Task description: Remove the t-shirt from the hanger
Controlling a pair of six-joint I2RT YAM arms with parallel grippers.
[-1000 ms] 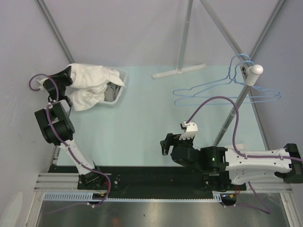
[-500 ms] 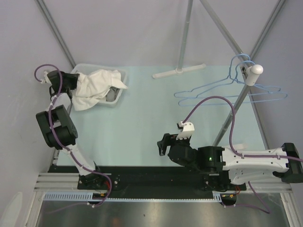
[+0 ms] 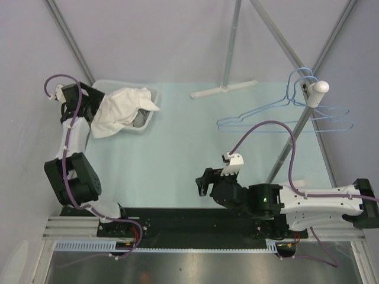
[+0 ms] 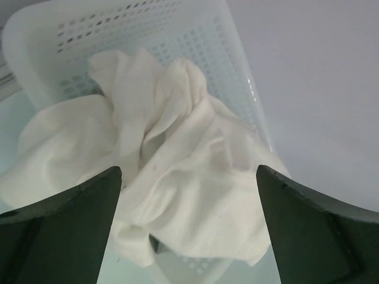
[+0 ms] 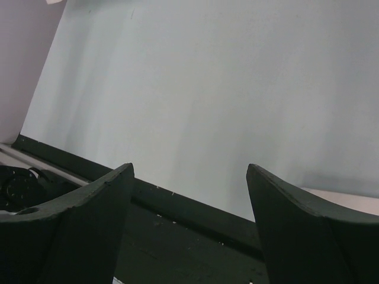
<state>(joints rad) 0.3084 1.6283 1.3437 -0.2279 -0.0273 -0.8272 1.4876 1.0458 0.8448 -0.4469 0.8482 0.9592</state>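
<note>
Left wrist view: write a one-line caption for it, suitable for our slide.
Open left gripper over the crumpled white t-shirt heaped in a white perforated basket, spilling over its rim.

**T-shirt in the basket at far left, hangers at far right**

The basket [image 3: 149,94] sits on the table [image 3: 177,148] at its far left corner. The t-shirt [image 3: 121,109] lies bunched inside it and hangs over its near left rim. The left gripper [image 3: 92,106] is just left of the basket, facing the cloth. At the far right, well apart from the basket, the hangers [image 3: 284,115] hang from the top bar of a rack. A stand foot [image 3: 223,89] lies at the far edge between basket and hangers. The right gripper [image 3: 204,180] is over the near middle of the table.
</note>
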